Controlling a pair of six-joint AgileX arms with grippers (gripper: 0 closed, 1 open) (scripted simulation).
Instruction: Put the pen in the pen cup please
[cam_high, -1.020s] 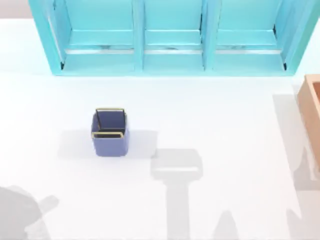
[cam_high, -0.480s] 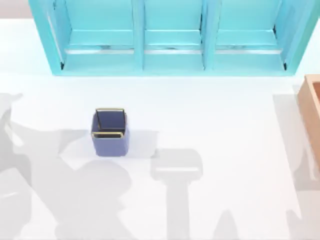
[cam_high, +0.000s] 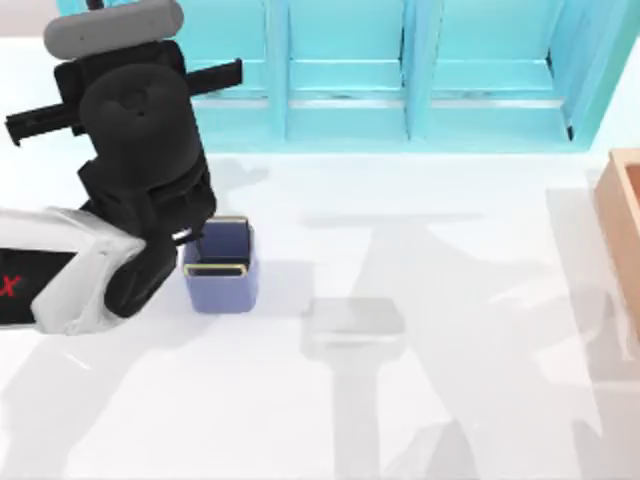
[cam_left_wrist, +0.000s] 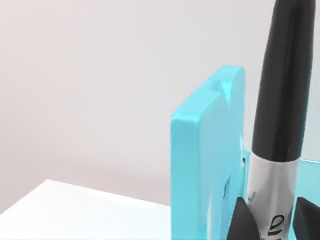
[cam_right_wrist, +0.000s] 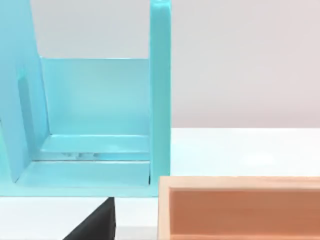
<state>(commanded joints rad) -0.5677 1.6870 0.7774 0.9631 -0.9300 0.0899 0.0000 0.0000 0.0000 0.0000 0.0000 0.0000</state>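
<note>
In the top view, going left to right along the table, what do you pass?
Left arm → pen cup → wooden box at the right edge.

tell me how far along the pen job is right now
Done: the pen is picked up, its barrel clamped between the left gripper fingers. In hand: the left arm hangs just left of the pen cup in the top view, partly over its rim. Left: the pen is not in the cup yet; it has to be lined up over the opening and released. The right gripper sits by the wooden box.
</note>
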